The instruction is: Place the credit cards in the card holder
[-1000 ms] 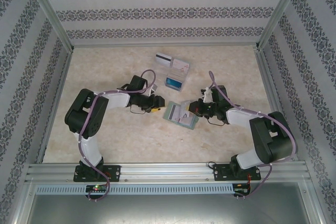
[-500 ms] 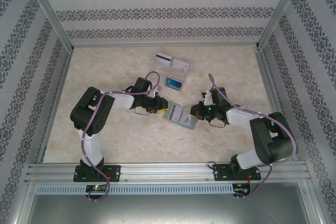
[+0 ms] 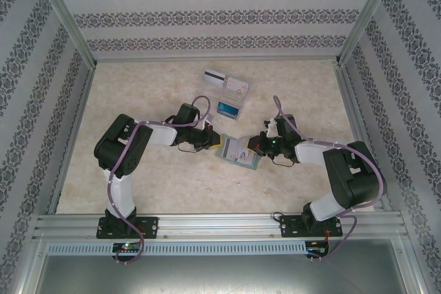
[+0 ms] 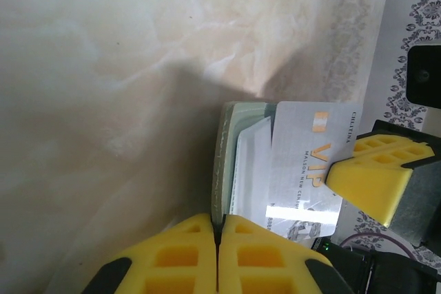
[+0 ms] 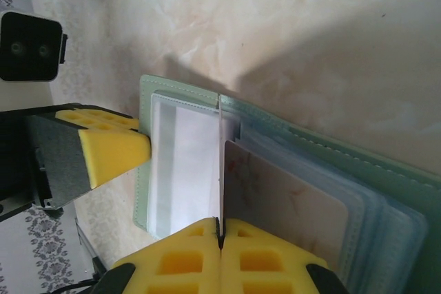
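1. Presently the card holder (image 3: 238, 151) lies open on the tabletop (image 3: 172, 184) between the two arms, grey-green cover down and pale pockets up; farther back, well apart from it, lie a striped white card (image 3: 216, 77), a pink card (image 3: 238, 87) and a blue card (image 3: 229, 107).
2. The left hand (image 4: 218, 222) is clenched on the edge of the holder's cover, pinning that flap; the right hand (image 5: 220, 224) is clenched on one end of a pale VIP card (image 4: 306, 163), which hangs over the pockets with its free end toward the fold.
3. The card should handle as light, stiff and slick; a grip at one short end looks best, since it leaves the other end free to lead into a pocket; if a corner catches, the card may pivot between the foam pads.
4. The holder looks light and soft, likely to slide or fold under a push; it wants holding by the cover edge near the pocket mouth; the clear pocket leaves look flimsy and may buckle instead of parting.
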